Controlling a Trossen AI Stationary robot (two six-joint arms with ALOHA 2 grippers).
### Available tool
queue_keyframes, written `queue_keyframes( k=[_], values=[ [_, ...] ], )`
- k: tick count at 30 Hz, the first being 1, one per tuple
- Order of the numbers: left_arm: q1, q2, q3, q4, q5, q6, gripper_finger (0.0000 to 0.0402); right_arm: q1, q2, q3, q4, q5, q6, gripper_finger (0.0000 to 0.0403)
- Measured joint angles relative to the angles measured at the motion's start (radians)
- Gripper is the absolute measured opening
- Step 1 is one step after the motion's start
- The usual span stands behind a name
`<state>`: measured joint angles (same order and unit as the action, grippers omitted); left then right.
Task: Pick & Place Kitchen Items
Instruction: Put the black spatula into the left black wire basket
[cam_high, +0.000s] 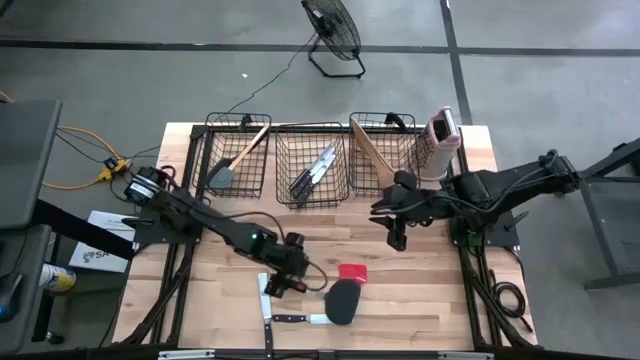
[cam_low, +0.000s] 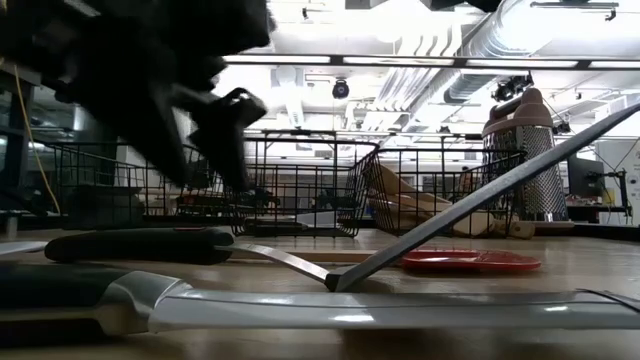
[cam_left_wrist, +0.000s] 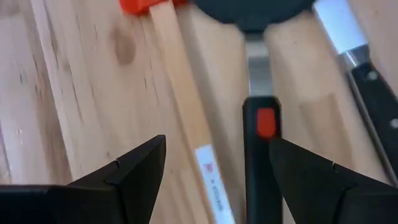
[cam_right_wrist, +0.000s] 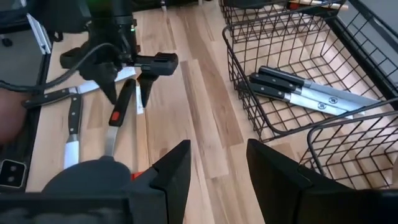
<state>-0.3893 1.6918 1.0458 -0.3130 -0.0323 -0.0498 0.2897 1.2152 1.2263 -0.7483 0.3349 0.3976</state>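
Pale butcher-block worktop (cam_high: 420, 300) fills the scene, with three black wire baskets in a row along its far edge and a box grater (cam_high: 441, 140) standing upright at the right end of that row.

By my reading the sorting is well advanced but not finished. The left basket (cam_high: 238, 152) holds a grey-headed spatula with a wooden handle, the middle basket (cam_high: 312, 163) holds black-handled knives, three as far as the right wrist view shows, and the right basket (cam_high: 382, 150) holds pale wooden utensils whose number I cannot make out.

Still loose on the worktop, all close to the left tool (cam_high: 283, 277), are four or five items. A black spatula (cam_high: 343, 301) lies with its handle directly beneath and between that tool's fingers (cam_left_wrist: 130, 171). A red-headed spatula (cam_high: 352, 272) with a wooden handle lies just beside it, its handle also under the tool. A black-handled knife (cam_high: 290, 319) lies just in front of the tool, nearer the front edge. At least one more knife (cam_right_wrist: 73, 127) lies close beside these, and the right wrist view suggests a further one.

Left tool: jaws spread wide, hovering low over the black spatula's handle, gripping nothing. Right tool (cam_high: 396, 228): waits well apart, in front of the right basket, jaws partly parted and empty.
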Motion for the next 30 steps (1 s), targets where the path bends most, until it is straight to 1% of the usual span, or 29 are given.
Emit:
queue_keyframes(
  k=[2, 5, 7, 9, 11, 19, 30],
  values=[
    [-0.008, 0.018, 0.006, 0.048, -0.009, 0.011, 0.0280, 0.011, 0.000, 0.000, -0.001, 0.008, 0.011, 0.0149],
    [-0.027, 0.023, 0.000, 0.027, -0.034, 0.020, 0.0280, 0.016, 0.000, 0.000, 0.000, 0.010, 0.027, 0.0149],
    [-0.033, 0.040, 0.005, 0.066, -0.042, 0.023, 0.0280, 0.021, 0.000, 0.000, -0.002, 0.013, 0.036, 0.0149],
    [-0.045, 0.039, 0.001, 0.047, -0.052, 0.028, 0.0280, 0.026, 0.000, 0.000, -0.002, 0.027, 0.037, 0.0149],
    [-0.051, 0.051, 0.004, 0.073, -0.054, 0.033, 0.0280, 0.030, 0.000, 0.000, -0.002, 0.033, 0.044, 0.0149],
    [-0.083, 0.052, 0.003, 0.078, -0.076, 0.049, 0.0280, 0.031, 0.000, 0.000, -0.002, 0.033, 0.047, 0.0149],
    [-0.090, 0.094, 0.002, 0.098, -0.087, 0.068, 0.0280, 0.031, 0.000, 0.000, 0.001, 0.033, 0.047, 0.0149]
  ],
)
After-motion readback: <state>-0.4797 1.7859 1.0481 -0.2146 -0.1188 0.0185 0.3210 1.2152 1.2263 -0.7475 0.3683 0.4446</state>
